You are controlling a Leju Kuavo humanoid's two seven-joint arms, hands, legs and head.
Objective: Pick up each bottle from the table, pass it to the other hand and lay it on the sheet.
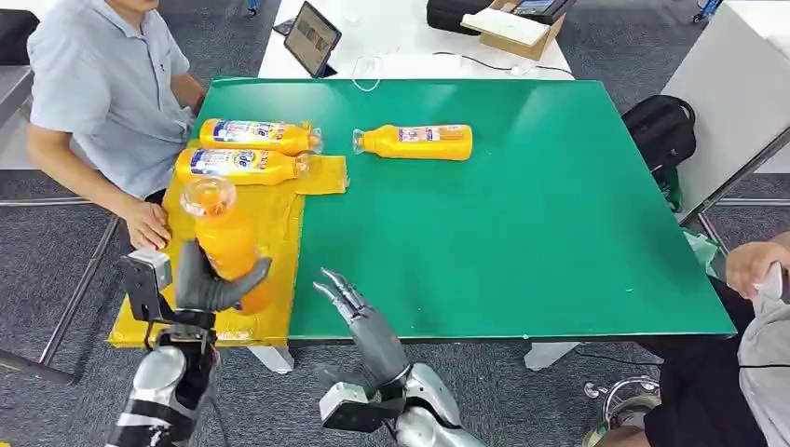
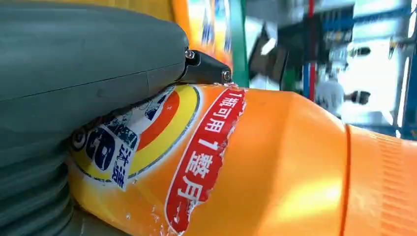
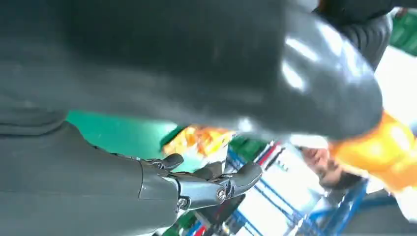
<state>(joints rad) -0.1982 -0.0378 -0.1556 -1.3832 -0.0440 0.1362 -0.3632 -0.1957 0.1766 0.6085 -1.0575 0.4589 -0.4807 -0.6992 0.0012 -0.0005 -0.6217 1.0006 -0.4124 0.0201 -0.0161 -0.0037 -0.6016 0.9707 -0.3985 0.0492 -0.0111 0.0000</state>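
The left hand grips an orange bottle around its lower body and holds it upright above the near part of the yellow sheet, cap end up; in the left wrist view the grey thumb presses on the bottle's printed label, so the hold looks firm. The right hand holds nothing, its fingers apart and stretched forward over the near edge of the green table, just beside the sheet. 2 bottles already lie side by side on the far part of the sheet, one behind the other, and 1 more bottle lies on the bare table, well apart from the sheet. The step in hand appears to be laying the held bottle down. To do it well, the hand probably ought to tip the bottle onto its side before lowering, so that it lies parallel to the 2 already placed and lands on free yellow cloth nearer the robot, not against them. Letting go only once the bottle's side rests on the cloth should stop it rolling or dropping. A person's hand rests at the sheet's left border, close to the bottle, so the descent should keep away from that side.
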